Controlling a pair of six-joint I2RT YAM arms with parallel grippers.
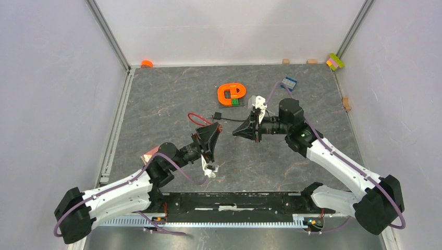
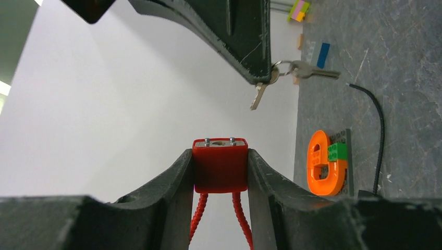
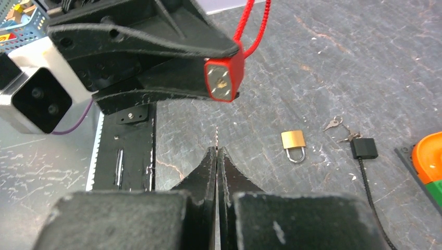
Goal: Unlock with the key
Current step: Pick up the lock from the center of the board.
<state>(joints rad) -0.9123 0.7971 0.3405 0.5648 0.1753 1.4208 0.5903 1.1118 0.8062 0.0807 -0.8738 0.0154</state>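
Clamps the red cable lock (image 3: 223, 79) by its body in the left pincer (image 2: 220, 156), a finger tight on either side, raised off the table (image 1: 156, 104) above its middle, keyhole face turned toward the right arm. Pinches the key (image 3: 216, 136) edge-on in the right pincer (image 3: 217, 152), fingers together on it, blade aimed at the lock but apart from it. Dangles spare keys (image 2: 312, 70) from a ring at that pincer's tip. Lying flat on the table: a small brass padlock (image 3: 293, 141).
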